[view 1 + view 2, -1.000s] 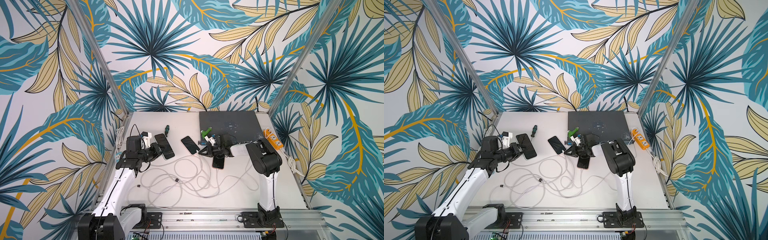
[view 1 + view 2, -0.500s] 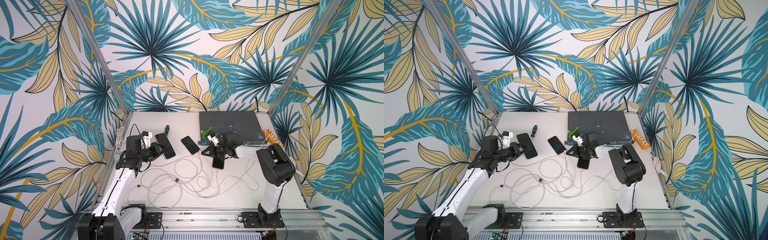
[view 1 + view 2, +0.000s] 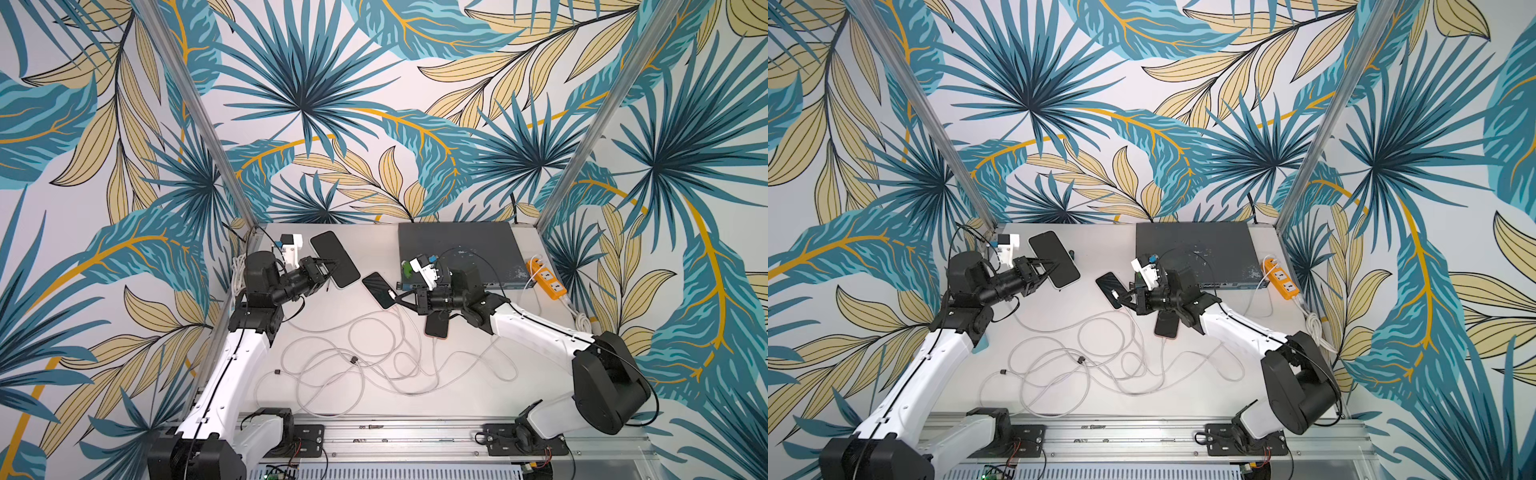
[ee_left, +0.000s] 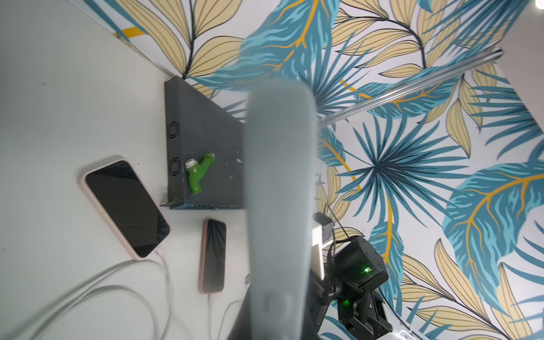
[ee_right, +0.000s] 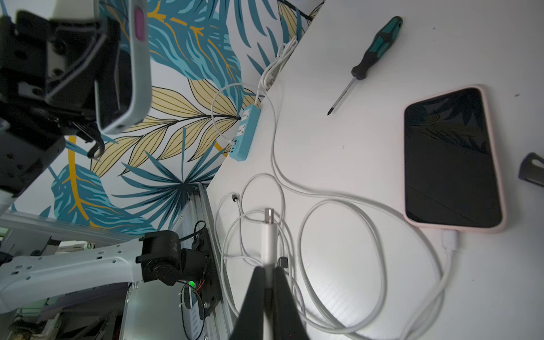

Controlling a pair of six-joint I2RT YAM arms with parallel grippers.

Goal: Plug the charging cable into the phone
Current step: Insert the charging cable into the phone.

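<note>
Clamping the charging cable [image 5: 269,235] just behind its metal tip, the right end effector [image 3: 400,297] sits near the middle of the frame in both top views. The left end effector [image 3: 329,270] is clamped on the grey-cased phone [image 3: 330,247], held off the desk [image 3: 478,399], left of centre. Between the two, a pink-cased phone [image 3: 379,289] lies flat with a cable plugged in. White cable loops [image 3: 374,365] sprawl across the desk toward the lower frame; a dark box [image 3: 478,237] sits right of centre.
</note>
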